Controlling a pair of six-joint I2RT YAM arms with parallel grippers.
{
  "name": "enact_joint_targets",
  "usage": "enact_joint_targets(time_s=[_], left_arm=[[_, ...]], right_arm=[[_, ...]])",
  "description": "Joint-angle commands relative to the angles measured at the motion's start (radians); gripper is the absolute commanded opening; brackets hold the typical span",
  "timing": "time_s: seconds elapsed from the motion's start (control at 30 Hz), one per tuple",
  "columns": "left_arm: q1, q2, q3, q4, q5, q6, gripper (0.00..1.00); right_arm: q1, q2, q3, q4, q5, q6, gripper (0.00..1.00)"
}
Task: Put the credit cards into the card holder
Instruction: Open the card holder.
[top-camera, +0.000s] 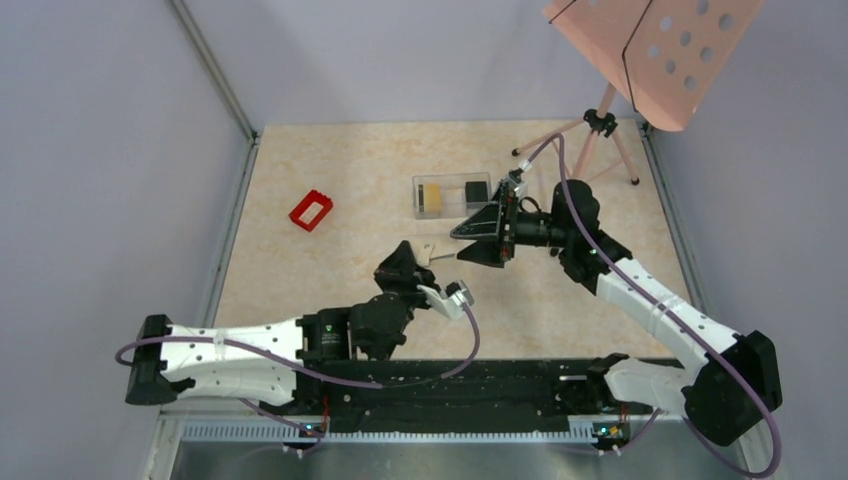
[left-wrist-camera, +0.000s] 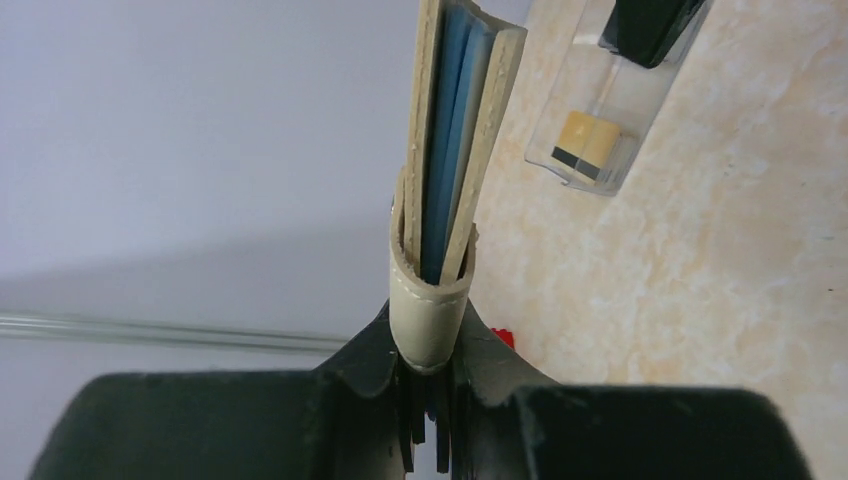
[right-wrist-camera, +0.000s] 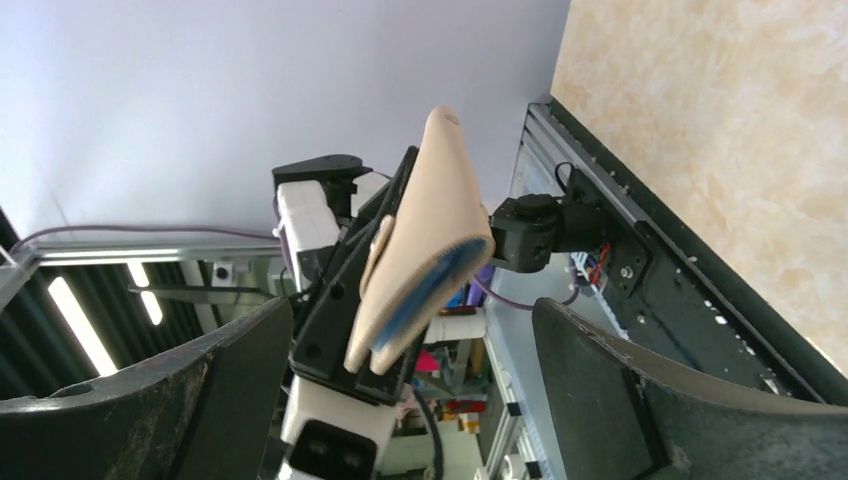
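Left gripper (left-wrist-camera: 428, 350) is clamping the card holder (right-wrist-camera: 440, 200) at its fingertips; right gripper (top-camera: 474, 240), fingers spread wide, is facing it just ahead.

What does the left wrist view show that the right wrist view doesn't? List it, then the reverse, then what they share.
Left wrist only: the clear plastic box holding a yellow card and a black card, plus a sliver of the red frame.
Right wrist only: the right gripper, open wide, the left arm and the table's edge rail.
Both: the card holder clamped in the left gripper, blue lining showing, and the marbled tabletop.
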Motion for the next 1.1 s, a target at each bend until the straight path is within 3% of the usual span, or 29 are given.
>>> enact_joint_targets(time_s=[0.0,0.23,0.33,0.5,0.57,0.63,0.7,0.77,0.8,0.83,0.93,1.07], left_arm=[[-0.061,0.032,-0.034,0.303,-0.183,0.275,0.00],[-0.101,0.074,-0.041,0.382,-0.239,0.346,0.00],[-0.113,0.079,-0.041,0.374,-0.243,0.342,0.00],[-0.136,0.096,-0.041,0.361,-0.260,0.353,0.00],[-0.139,0.106,-0.040,0.353,-0.267,0.341,0.02],[-0.141,0.115,-0.037,0.329,-0.283,0.303,0.13],[-0.146,0.126,-0.031,0.321,-0.313,0.240,0.28],[-0.153,0.131,-0.018,0.288,-0.330,0.110,0.37],[-0.154,0.127,-0.007,0.244,-0.328,-0.031,0.59],[-0.155,0.121,0.008,0.183,-0.319,-0.110,0.74],[-0.156,0.097,0.085,-0.137,-0.220,-0.675,0.82],[-0.156,0.071,0.065,-0.213,-0.048,-1.006,0.82]], right_arm=[[0.007,0.021,-0.010,0.137,-0.030,0.086,0.89],[0.057,0.084,0.035,0.128,-0.042,0.093,0.85],[0.065,0.100,0.051,0.121,-0.032,0.099,0.77],[0.065,0.127,0.056,0.131,-0.032,0.117,0.54],[0.064,0.134,0.054,0.163,-0.043,0.139,0.32],[0.064,0.137,0.057,0.184,-0.052,0.148,0.09],[0.066,0.131,0.064,0.170,-0.054,0.130,0.00],[0.062,0.118,0.078,0.100,-0.046,0.074,0.00],[0.057,0.107,0.087,0.057,-0.037,0.036,0.00],[0.052,0.102,0.094,0.017,-0.028,-0.009,0.00],[0.027,0.065,0.112,-0.134,0.002,-0.164,0.00],[-0.025,0.005,0.107,-0.281,0.043,-0.332,0.00]])
